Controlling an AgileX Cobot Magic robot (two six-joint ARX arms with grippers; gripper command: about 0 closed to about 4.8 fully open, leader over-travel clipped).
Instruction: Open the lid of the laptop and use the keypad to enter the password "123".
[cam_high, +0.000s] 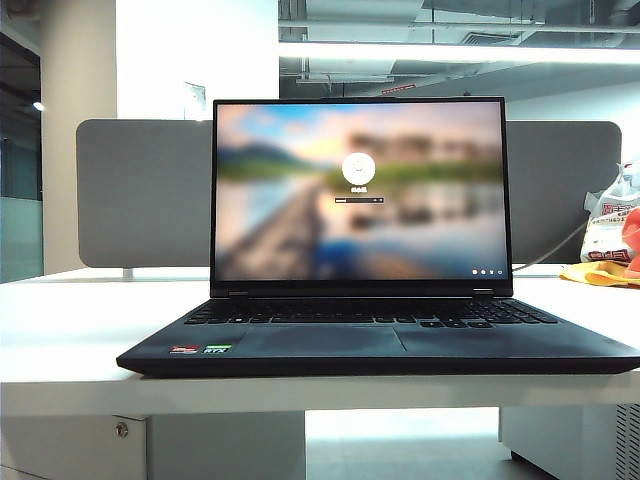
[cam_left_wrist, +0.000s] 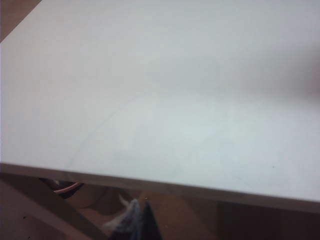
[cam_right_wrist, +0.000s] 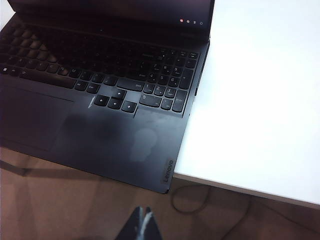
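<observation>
The black laptop stands on the white table with its lid raised upright, the screen lit with a login picture. The keypad lies across the deck. Neither gripper shows in the exterior view. In the right wrist view my right gripper is shut and empty, hanging off the table's near edge, short of the laptop's front corner and its keypad. My left gripper looks shut and empty, below and in front of the bare table's edge; no laptop shows in that view.
A grey desk divider stands behind the laptop. A plastic bag and a yellow item lie at the far right of the table. A cable loop lies on the brown floor below the table's edge.
</observation>
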